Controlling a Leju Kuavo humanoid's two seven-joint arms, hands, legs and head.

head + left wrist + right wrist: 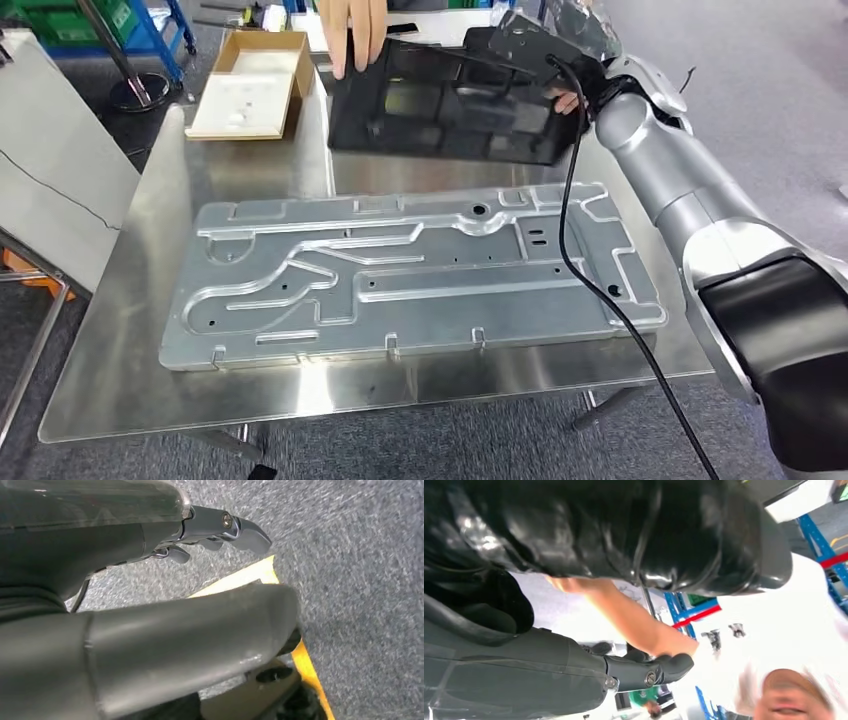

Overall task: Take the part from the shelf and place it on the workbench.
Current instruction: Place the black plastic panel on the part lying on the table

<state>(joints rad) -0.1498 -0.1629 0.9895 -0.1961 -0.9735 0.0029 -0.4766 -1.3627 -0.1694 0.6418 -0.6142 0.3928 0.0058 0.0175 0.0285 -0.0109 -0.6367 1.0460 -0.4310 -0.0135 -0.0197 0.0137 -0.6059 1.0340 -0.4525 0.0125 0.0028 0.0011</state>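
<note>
The black moulded part (440, 105) hangs tilted above the far side of the workbench (120, 330). My right hand (528, 45) grips its far right corner, the silver arm reaching in from the right. In the right wrist view the glossy black shape is my thumb, with the dark fingers (649, 670) stretched out beside it. A person's hand (357, 35) holds the part's far left edge, and more of the person's fingers (567, 101) touch its right end. My left hand (200, 630) hangs over the grey floor with nothing in it, fingers (235, 530) apart from the thumb.
A large ribbed aluminium plate (400, 275) covers most of the steel workbench. An open cardboard box (250, 85) stands at the far left corner. A black cable (580, 270) runs from my right hand across the plate. A yellow floor line (307, 667) passes below my left hand.
</note>
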